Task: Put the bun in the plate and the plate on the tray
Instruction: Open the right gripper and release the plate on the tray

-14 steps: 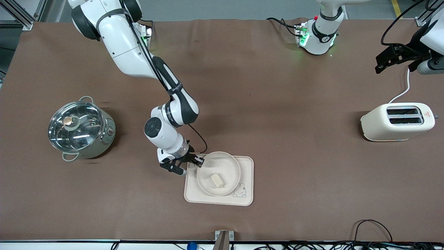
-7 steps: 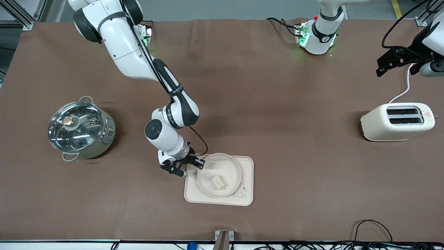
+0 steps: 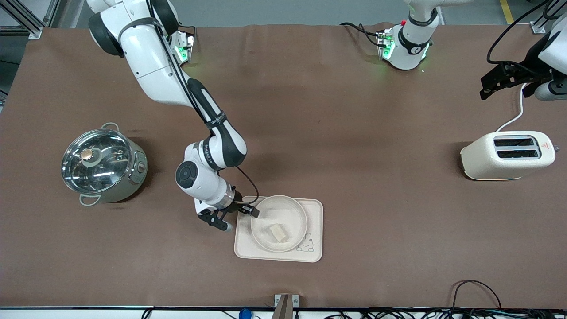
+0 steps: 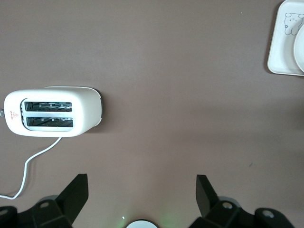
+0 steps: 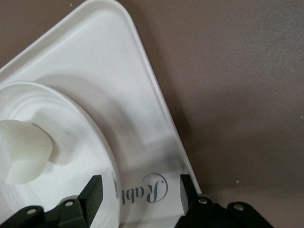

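Your right gripper (image 5: 137, 192) has its fingers spread, empty, over the tray (image 3: 315, 230) edge beside the plate (image 3: 297, 212) holding the bun (image 3: 277, 231). Only its wrist view shows the "Rabbit" script. Your left gripper (image 4: 141, 194) waits with fingers wide apart near the toaster (image 3: 505, 154).

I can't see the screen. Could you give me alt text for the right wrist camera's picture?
The open right gripper hangs just over the edge of a cream tray with "Rabbit" script. Beside it on the tray sits a round white plate with a pale bun in it, and brown table surrounds the tray.
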### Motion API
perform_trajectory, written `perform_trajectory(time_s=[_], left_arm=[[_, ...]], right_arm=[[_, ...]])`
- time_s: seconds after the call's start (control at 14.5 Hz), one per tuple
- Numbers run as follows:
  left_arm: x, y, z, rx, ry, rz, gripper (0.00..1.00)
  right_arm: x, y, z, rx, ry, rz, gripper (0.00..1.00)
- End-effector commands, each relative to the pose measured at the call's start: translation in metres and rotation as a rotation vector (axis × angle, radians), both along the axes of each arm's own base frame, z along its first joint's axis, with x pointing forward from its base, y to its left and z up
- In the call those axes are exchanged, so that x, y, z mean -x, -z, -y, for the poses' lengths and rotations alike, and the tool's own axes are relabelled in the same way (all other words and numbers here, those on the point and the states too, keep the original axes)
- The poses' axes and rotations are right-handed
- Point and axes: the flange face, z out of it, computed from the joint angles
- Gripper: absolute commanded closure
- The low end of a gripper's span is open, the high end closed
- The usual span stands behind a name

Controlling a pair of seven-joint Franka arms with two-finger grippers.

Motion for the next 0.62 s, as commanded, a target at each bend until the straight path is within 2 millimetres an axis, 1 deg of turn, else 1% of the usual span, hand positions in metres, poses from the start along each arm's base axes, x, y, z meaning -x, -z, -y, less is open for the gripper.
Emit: perform_trajectory(time_s=[0.0, 0.07, 0.14, 0.28, 0.34, 0.41, 0.48, 0.55], left_arm=[[-0.003, -0.006, 0.000, 0.020, 0.003, 0.009, 0.00], [-0.003, -0.006, 0.000, 0.020, 0.003, 0.009, 0.00], [-0.003, -0.006, -0.001, 0.020, 0.001, 0.009, 0.00], [-0.003, -0.006, 0.000, 0.019, 0.003, 0.011, 0.00], [-0.002, -0.007, 0.000, 0.017, 0.004, 0.013, 0.00], [-0.002, -0.007, -0.002, 0.019, 0.000, 0.013, 0.00], [-0.002, -0.008, -0.001, 0.019, 0.001, 0.016, 0.00], [-0.001, -0.009, 0.000, 0.019, 0.004, 0.017, 0.00]], right_arm=[[0.002, -0.010, -0.001, -0.025, 0.045, -0.028, 0.07], [0.001, -0.011, 0.002, -0.026, 0.051, -0.027, 0.00], [0.000, -0.012, 0.005, -0.026, 0.053, -0.031, 0.00], [-0.003, -0.027, 0.007, -0.034, 0.056, -0.019, 0.00], [-0.004, -0.040, 0.010, -0.037, 0.053, -0.020, 0.00], [-0.009, -0.061, 0.020, -0.042, 0.053, -0.033, 0.00], [-0.012, -0.095, 0.029, -0.053, 0.048, -0.035, 0.00], [-0.017, -0.133, 0.045, -0.065, 0.050, -0.029, 0.00]])
